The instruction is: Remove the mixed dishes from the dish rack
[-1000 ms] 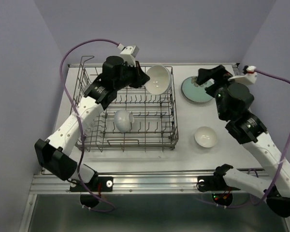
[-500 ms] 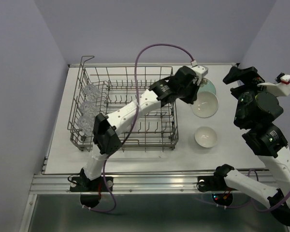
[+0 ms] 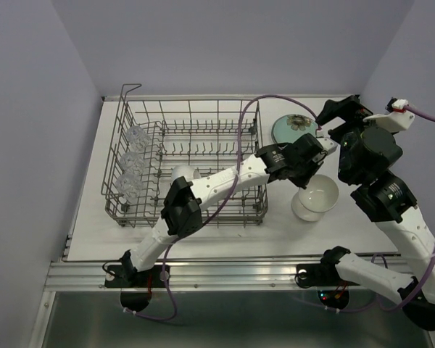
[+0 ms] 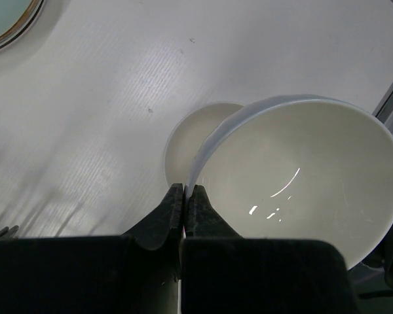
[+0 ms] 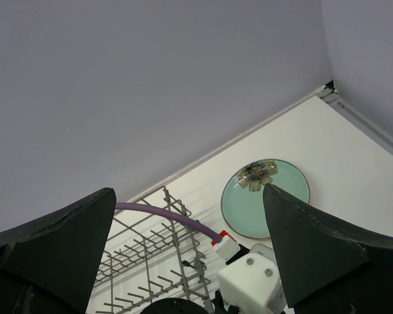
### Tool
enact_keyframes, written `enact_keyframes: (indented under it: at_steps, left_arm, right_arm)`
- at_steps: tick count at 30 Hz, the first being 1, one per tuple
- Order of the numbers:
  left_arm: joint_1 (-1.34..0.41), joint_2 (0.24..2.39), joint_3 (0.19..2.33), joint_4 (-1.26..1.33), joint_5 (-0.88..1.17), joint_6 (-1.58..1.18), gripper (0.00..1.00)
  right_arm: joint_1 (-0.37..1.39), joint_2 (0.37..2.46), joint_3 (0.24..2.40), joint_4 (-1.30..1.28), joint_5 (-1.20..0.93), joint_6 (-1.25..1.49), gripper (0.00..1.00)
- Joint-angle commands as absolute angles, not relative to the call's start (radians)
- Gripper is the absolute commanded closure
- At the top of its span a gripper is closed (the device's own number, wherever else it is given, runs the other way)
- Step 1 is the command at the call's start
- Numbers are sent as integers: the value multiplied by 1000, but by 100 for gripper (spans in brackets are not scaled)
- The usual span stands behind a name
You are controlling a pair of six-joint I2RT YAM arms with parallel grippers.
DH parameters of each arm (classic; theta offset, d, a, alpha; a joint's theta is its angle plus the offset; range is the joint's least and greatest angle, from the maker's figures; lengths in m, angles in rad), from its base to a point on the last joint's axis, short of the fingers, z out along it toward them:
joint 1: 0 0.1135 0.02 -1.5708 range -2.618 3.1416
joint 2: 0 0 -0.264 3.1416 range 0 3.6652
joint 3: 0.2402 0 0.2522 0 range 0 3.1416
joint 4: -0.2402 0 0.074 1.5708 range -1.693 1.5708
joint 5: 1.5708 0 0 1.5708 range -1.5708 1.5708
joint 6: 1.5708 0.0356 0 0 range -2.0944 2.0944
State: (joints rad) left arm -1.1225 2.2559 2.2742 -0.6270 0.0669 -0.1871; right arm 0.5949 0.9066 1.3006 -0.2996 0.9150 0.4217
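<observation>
The left arm stretches to the right across the rack [image 3: 188, 156]. Its left gripper [image 3: 315, 165] holds a white bowl [image 3: 321, 194] just right of the rack, directly over a second bowl [image 3: 299, 209] that stands on the table [image 3: 275, 225]. I cannot tell from any view whether the two bowls touch.

The left wrist camera makes the grip plain. The jaws are pinched tight on the bowl's rim, and the second bowl peeks out from under it on the left side.

Only the overhead view shows what is in the rack: a third bowl [image 3: 183, 175] near its middle and clear glasses [image 3: 133, 163] in a row along its left side.

A green plate [image 3: 293, 129] lies flat on the table beyond the bowls, at the far right. The right gripper [image 3: 338, 110] hangs raised close by it. Its own camera shows the jaws spread wide apart, along with the plate, the rack's far right corner and a purple cable [image 5: 167, 216].
</observation>
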Motion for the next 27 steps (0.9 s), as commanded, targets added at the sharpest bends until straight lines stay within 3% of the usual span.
enact_keyframes:
  at_steps: [1,18,23,25,27]
  left_arm:
    - [-1124,2275,2333,-594,32,-192,100]
    - [-1127,2385,2368,-606,37,-175,100]
    - [-1134,2388,2373,-612,41,-172,74]
    - [-1137,2385,2375,-611,44,-167,59]
    - [-1137,2381,2378,-611,51,-164,53]
  right_arm:
    - [594,905,1310,-290,890,408,0]
    - [594,885,1296,-290,861,429,0]
    - [594,881,1295,-288,862,430,0]
    - [594,881,1293,-290,862,433,0]
    - [594,876,1293,-288,859,436,0]
